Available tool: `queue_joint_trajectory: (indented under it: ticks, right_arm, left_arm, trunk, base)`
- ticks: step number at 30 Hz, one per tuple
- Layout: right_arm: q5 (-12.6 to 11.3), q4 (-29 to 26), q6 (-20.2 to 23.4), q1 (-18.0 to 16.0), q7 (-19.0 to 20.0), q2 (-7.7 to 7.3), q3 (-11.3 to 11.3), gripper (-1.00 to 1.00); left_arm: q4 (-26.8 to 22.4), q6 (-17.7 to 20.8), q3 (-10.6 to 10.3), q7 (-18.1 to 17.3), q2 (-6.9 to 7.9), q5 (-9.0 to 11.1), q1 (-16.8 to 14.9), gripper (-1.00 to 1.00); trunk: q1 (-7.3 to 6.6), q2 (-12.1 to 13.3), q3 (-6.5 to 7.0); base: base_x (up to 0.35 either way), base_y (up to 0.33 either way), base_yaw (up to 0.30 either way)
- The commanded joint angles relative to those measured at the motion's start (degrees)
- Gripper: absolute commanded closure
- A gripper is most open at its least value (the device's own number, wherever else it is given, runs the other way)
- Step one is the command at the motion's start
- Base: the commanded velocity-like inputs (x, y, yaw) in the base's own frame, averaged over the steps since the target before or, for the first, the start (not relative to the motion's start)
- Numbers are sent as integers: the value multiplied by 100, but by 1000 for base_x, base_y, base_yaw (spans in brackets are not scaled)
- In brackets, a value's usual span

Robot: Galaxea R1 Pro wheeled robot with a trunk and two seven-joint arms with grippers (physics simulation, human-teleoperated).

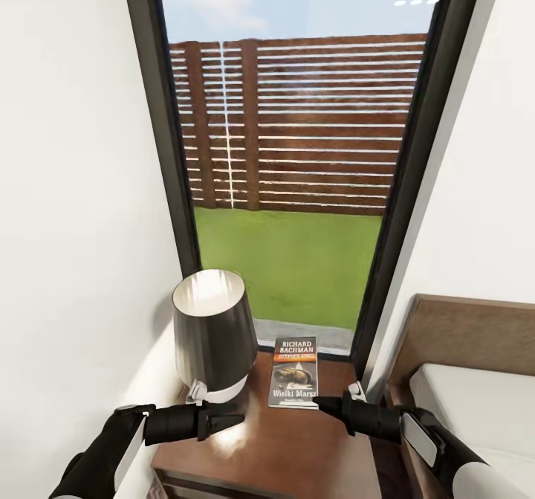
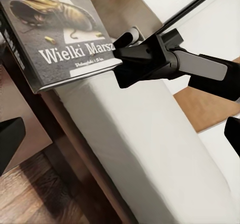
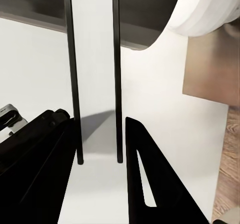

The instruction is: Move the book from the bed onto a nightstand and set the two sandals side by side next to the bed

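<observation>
The book (image 1: 294, 373) is held in the air above the nightstand (image 1: 282, 447), near the back of its glossy surface, just beside a dark-shaded lamp (image 1: 213, 333) that stands to its left. The right gripper (image 1: 327, 404) sits at the book's near right corner, its fingers closed on that corner. The left gripper (image 1: 236, 419) hangs low over the front of the surface, just below the lamp; I cannot tell whether it is open or closed. The bed (image 1: 475, 402) stands to the right, against the white wall beside a tall dark-framed window (image 1: 297, 149).
</observation>
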Motion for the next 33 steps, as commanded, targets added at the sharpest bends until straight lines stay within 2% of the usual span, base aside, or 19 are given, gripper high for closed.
queue_joint_trajectory:
  ticks: [1, 33]
  right_arm:
    - [-52, -2, 37, -5, 0, -5, 30, 100]
    - [-52, 4, 37, -5, 0, -5, 30, 100]
  left_arm:
    - [-1, 60, 1, -17, -1, 13, -5, -100]
    - [6, 60, -8, -13, -2, 13, -4, -100]
  trunk:
    - [23, -45, -25]
    - [725, -1329, -599]
  base:
    - [0, 0, 0]
    - [0, 0, 0]
